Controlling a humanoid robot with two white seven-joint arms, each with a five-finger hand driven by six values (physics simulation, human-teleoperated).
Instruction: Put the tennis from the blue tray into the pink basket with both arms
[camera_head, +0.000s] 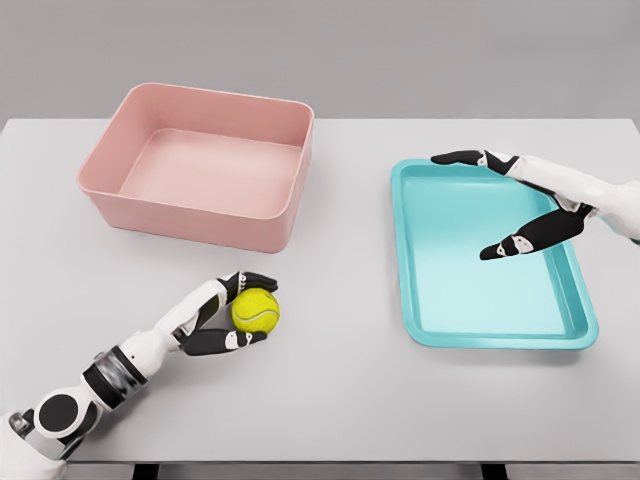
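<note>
Ball: yellow-green tennis ball (256, 310), held just above the grey table (340, 400), about midway between front and back, left of centre; outside both containers.
Left hand: left hand (232, 312) wrapped round the ball, dark fingers (258, 281) curled over its top, thumb pressed under it from below; white forearm reaching in from the lower left corner.
Basket: pink basket (190, 215), rectangular, deep-walled, standing on the table beyond the ball and to its upper left; nothing visible inside.
Tray: blue tray (480, 335), shallow, turquoise, lying flat to the right of the basket, well apart from the ball; floor bare.
Right hand: right hand (520, 200) hovering over the tray's far right part, fingers spread and holding nothing; one dark fingertip pointing left along the tray's far rim, another angled down toward its floor; arm entering from the right edge.
Table: plain grey top against a grey backdrop.
</note>
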